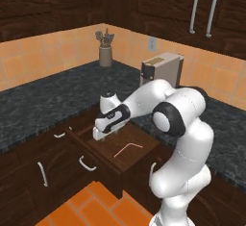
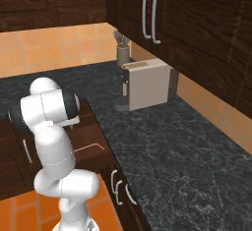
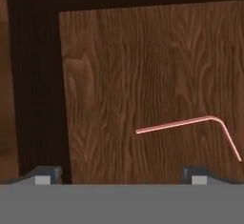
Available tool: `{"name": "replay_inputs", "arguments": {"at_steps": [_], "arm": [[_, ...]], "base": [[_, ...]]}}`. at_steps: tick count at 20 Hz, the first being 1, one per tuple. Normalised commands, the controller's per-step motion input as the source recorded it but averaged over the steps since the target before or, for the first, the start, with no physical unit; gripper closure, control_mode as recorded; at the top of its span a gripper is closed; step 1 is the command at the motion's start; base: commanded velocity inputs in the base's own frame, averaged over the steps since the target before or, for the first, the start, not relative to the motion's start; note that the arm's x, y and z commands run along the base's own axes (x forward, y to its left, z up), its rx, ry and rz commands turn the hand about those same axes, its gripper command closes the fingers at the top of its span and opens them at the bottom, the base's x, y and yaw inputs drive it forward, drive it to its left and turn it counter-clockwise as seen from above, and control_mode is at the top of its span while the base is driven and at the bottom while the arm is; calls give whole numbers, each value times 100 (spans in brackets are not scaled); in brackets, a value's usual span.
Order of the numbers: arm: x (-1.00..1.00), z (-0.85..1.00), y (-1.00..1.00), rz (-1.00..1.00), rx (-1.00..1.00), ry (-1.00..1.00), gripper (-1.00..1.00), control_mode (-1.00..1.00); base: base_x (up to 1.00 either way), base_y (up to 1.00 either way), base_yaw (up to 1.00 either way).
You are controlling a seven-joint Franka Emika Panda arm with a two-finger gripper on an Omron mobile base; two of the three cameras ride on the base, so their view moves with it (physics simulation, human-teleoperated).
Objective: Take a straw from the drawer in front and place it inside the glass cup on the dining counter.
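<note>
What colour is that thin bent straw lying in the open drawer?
Pinkish-red; the straw shows best in the hand view, against the drawer's brown wood.

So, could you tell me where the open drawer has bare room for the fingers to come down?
Inside the drawer, the wood floor is bare left of and behind the straw, up to the walls. The open gripper hovers over that patch. The straw takes the near-right part, the tightest spot.

the drawer (image 1: 126,149) stands pulled out, its wooden floor bare around the straw (image 3: 190,125); in the hand view the dark drawer wall runs along nine and twelve o'clock; the gripper (image 3: 119,173), jaws wide, hangs above with open air below.
</note>
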Motion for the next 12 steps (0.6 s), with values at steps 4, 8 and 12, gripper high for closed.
{"name": "replay_inputs", "arguments": {"at_steps": [4, 8, 12], "arm": [[45, -65, 0, 0, 0, 7, -100, -100], [15, -72, 0, 0, 0, 1, -100, -100], [0, -65, 3, 0, 0, 0, -100, -100]], "base": [[0, 0, 0], [0, 0, 0], [0, 0, 0]]}}
